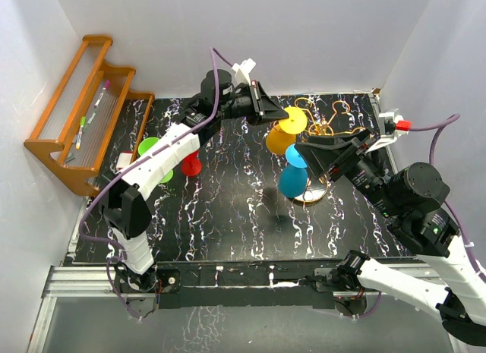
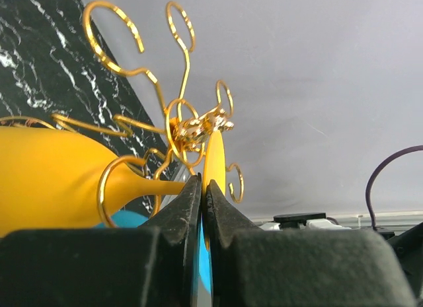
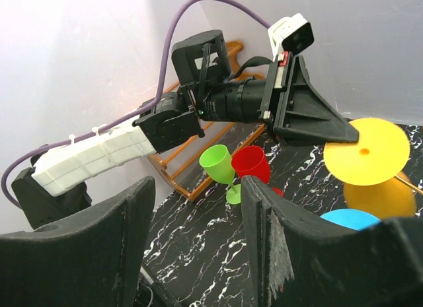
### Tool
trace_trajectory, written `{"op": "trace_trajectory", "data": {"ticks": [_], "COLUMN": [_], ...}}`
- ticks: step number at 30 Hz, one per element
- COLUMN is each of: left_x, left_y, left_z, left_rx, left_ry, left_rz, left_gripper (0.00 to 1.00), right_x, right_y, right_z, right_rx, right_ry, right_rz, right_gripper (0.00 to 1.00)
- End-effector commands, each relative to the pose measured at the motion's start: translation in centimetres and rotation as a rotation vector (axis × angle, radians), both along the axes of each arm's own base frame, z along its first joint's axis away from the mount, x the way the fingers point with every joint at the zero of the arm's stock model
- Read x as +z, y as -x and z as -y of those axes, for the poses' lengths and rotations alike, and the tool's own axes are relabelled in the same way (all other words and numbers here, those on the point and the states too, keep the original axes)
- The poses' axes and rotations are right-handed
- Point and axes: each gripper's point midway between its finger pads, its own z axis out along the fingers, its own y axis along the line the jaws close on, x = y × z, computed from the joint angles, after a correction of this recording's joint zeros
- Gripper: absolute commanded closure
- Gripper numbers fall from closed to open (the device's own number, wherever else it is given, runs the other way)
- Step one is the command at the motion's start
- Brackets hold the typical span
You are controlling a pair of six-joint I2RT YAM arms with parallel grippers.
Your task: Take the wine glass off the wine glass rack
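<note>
Left wrist view: the left gripper (image 2: 201, 183) is pressed together on the thin foot rim of the yellow glass (image 2: 46, 181). This glass hangs bowl-down, its stem through a loop of the rack (image 2: 180, 122), over the bench (image 1: 228, 209). Beside the blue glass (image 1: 292, 178) the right gripper (image 3: 198, 183) stands spread and empty. The yellow glass looks like light, stiff, smooth plastic, so that rim is probably a slippery hold. The stem just under the foot would likely be surer.

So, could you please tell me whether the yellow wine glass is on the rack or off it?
On the rack: the yellow wine glass hangs inverted, its stem inside a gold wire loop.
</note>
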Motion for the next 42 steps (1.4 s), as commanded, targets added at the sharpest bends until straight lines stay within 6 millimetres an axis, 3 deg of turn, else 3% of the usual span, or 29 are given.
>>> {"op": "trace_trajectory", "data": {"ticks": [1, 12, 17, 25, 29, 34, 39, 42], "left_x": [3.3, 2.2, 1.9, 3.2, 2.7, 2.0, 3.4, 4.7], "left_y": [0.1, -1.2, -2.7, -5.0, -6.2, -7.7, -8.4, -7.7], "left_z": [1.0, 2.5, 1.4, -0.7, -1.3, -4.3, -9.9, -12.8], "left_rx": [-0.038, -0.037, 0.071, 0.238, 0.272, 0.396, 0.528, 0.565], "left_ry": [0.060, 0.038, -0.018, -0.056, -0.059, -0.099, -0.145, -0.151], "left_rz": [0.060, 0.053, 0.101, 0.198, 0.186, 0.204, 0.258, 0.285], "left_gripper": [1.00, 1.00, 1.00, 1.00, 1.00, 1.00, 1.00, 1.00], "right_x": [2.2, 2.2, 2.1, 2.0, 2.0, 2.0, 1.8, 1.3], "right_y": [0.3, 0.3, 0.2, 0.2, 0.2, 0.3, 0.2, 0.2], "right_z": [0.3, 0.2, 0.2, -0.1, -0.1, -0.1, -0.7, -2.1], "right_rx": [0.003, 0.003, 0.003, 0.010, 0.013, 0.014, 0.036, 0.084], "right_ry": [-0.047, -0.042, -0.038, -0.032, -0.033, -0.032, -0.017, 0.014], "right_rz": [0.054, 0.059, 0.059, 0.057, 0.057, 0.056, 0.052, 0.043], "right_gripper": [0.44, 0.44, 0.44, 0.44, 0.44, 0.44, 0.44, 0.44]}}
